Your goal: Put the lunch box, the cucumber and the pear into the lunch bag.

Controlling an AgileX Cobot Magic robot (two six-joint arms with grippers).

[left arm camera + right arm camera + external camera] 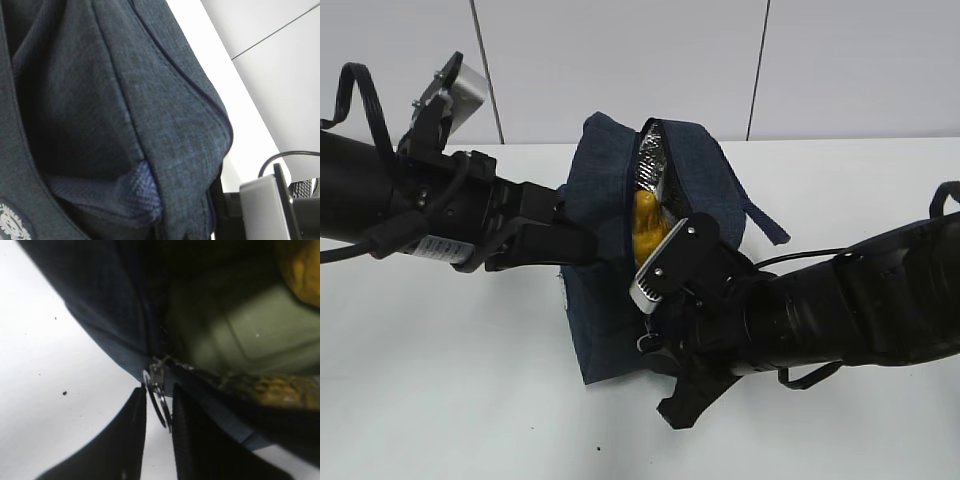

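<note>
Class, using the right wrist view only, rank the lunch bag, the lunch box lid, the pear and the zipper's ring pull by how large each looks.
1. lunch bag
2. lunch box lid
3. pear, partly cropped, so unsure
4. ring pull, nearest the camera

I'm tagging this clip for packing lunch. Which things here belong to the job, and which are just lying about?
Job: lunch bag, pear and lunch box inside it, ring pull between the right gripper fingers.
Lying about: nothing visible; cucumber not seen.
</note>
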